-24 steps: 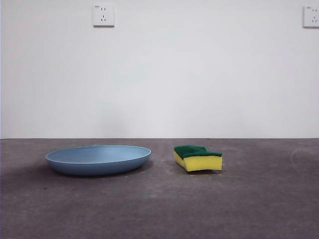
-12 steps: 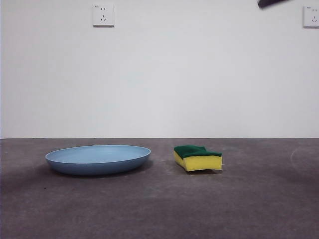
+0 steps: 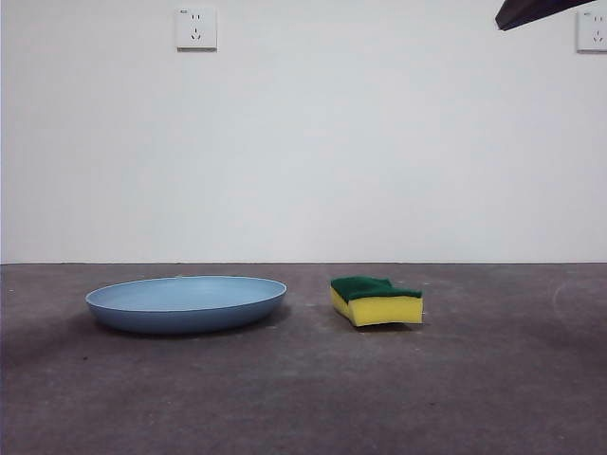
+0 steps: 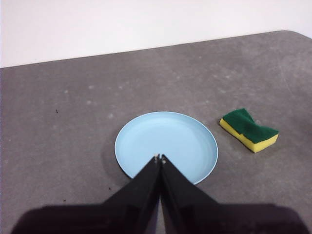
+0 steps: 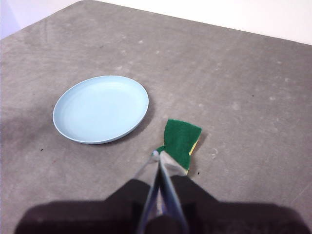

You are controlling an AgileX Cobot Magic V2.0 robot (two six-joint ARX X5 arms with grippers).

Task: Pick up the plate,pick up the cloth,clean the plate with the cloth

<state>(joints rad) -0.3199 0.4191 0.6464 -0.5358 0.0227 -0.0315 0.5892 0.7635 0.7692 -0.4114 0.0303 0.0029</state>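
so the plate (image 3: 186, 303) is sitting flat on the grey table (image 3: 474, 398), roughly 8 o'clock from the middle of the front view; the cloth (image 3: 377, 300) (really a yellow sponge, green side up) is just off its rim at 3 o'clock, not touching; left gripper (image 4: 159, 159) hangs high and well off to the side of the plate, jaws pressed together on nothing; right gripper (image 5: 157, 157) is high and well to the right of the sponge, jaws pinched together too, empty; a black arm tip (image 3: 531, 11) shows at 1 o'clock.
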